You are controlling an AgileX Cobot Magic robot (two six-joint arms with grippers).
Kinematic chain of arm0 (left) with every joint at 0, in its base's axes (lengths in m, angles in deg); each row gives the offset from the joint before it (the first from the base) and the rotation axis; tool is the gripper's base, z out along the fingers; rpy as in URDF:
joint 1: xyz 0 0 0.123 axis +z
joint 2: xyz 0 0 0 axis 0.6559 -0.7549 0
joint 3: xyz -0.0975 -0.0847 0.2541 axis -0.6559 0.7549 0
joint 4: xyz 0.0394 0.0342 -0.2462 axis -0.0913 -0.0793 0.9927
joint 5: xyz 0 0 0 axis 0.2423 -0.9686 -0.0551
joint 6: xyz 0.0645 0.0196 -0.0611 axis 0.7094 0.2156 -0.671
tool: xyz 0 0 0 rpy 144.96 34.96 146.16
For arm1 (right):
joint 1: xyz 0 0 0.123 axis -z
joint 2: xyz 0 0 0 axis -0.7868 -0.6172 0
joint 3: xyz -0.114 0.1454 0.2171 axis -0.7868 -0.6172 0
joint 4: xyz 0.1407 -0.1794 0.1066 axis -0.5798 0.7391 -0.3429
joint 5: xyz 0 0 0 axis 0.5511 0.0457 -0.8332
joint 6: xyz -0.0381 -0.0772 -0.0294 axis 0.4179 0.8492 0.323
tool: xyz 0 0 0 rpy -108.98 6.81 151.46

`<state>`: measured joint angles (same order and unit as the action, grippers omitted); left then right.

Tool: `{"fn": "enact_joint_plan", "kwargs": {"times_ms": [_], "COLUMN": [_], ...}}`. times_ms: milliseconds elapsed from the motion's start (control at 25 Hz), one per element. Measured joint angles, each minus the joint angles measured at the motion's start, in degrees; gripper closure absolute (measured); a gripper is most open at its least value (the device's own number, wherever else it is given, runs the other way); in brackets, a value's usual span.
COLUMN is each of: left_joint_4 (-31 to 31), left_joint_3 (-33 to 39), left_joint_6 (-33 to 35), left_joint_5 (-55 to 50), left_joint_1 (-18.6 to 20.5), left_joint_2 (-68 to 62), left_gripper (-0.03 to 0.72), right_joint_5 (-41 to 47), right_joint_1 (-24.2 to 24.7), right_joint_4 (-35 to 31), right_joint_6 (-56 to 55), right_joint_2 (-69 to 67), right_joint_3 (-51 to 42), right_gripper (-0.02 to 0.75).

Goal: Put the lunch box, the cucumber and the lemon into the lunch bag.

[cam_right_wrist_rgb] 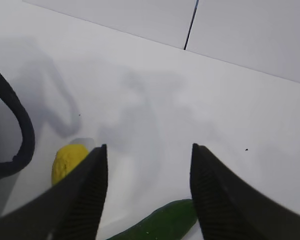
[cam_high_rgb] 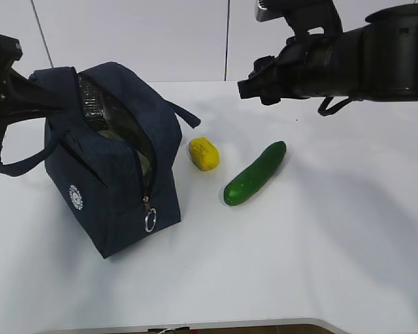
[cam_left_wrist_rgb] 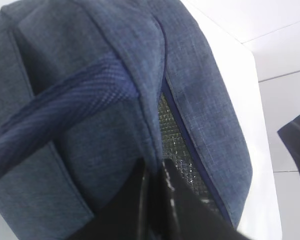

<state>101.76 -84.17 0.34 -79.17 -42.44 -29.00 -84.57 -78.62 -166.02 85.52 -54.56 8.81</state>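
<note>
Navy fabric fills most of the left wrist view, where the left gripper [cam_left_wrist_rgb: 155, 200] is clenched on the top edge of the lunch bag [cam_high_rgb: 115, 163], its dark fingers pinching the cloth beside the opening so that the silver lining [cam_left_wrist_rgb: 177, 145] shows in the gap. In the exterior view the bag stands on the left part of the white surface [cam_high_rgb: 299, 264], its top pulled open, one strap handle [cam_high_rgb: 10, 156] looping out to the left and the other hanging off the far side toward the lemon. A metal ring pull [cam_high_rgb: 150, 221] dangles at the lower end of the zipper on the bag's near corner, and a small white round logo [cam_high_rgb: 75, 196] marks the side panel. Through the opening a pale shape can be seen low inside against the lining, which may be the lunch box [cam_high_rgb: 115, 136], though it is too dim to tell for sure. The lemon [cam_high_rgb: 204, 153] lies on the surface just right of the bag, apart from it, and the cucumber [cam_high_rgb: 256, 173] lies slantwise a little further right, near the lemon but not touching it. The right gripper [cam_right_wrist_rgb: 149, 190] hangs above the surface with its two ribbed fingers spread and nothing between them; from its wrist view the lemon sits behind the left finger and the cucumber's end shows below the gap.
</note>
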Motion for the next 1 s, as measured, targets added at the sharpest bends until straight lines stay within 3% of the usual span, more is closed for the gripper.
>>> {"fn": "enact_joint_plan", "kwargs": {"times_ms": [1000], "left_joint_4": [-0.2], "left_joint_3": [0.0], "left_joint_6": [0.4], "left_joint_5": [0.0], "left_joint_1": [0.0], "left_joint_2": [0.0], "left_gripper": [0.697], "right_joint_5": [-0.1], "right_joint_1": [0.0], "right_joint_4": [0.0], "right_joint_6": [2.1], "right_joint_2": [0.0], "right_joint_3": [0.0], "right_gripper": [0.312]}}
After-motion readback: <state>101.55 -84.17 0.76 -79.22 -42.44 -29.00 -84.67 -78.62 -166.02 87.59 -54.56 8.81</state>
